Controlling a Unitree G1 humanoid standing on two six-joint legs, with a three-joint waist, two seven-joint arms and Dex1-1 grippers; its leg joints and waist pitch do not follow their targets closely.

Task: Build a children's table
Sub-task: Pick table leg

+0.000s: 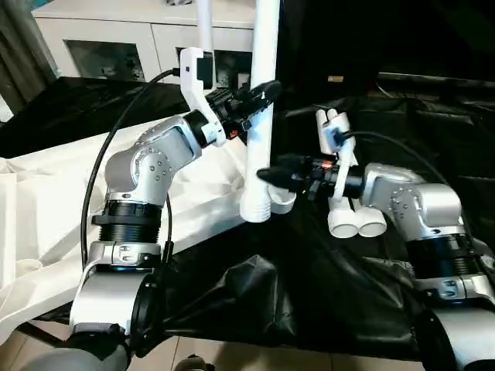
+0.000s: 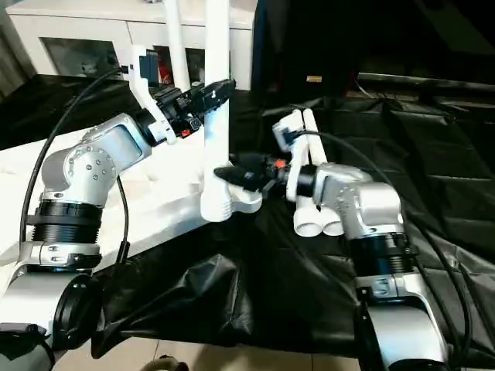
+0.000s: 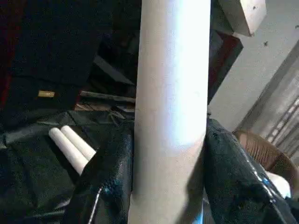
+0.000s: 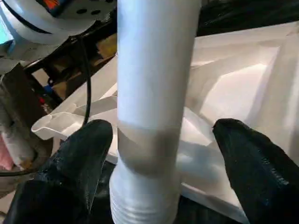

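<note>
The round, tapering white plastic leg (image 1: 261,116) stood nearly upright, clamped partway up between the left gripper (image 1: 263,97)'s two black fingers (image 3: 105,186), which pressed against both its sides. Its ribbed lower end hung just above the corner of the white plastic tabletop (image 4: 233,93), which lay underside up with its ribs showing. The right gripper (image 1: 271,176) straddled that lower end with its fingers (image 4: 77,163) spread wide, clear of the leg. Two more white legs (image 1: 348,185) lay on the black sheet (image 1: 309,294) behind the right gripper.

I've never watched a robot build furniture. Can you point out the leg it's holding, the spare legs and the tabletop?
held leg (image 1: 257,147), left eye view: mid shaft.
spare legs (image 1: 357,220), left eye view: open ends.
tabletop (image 4: 233,93), right wrist view: ribbed underside.
</note>
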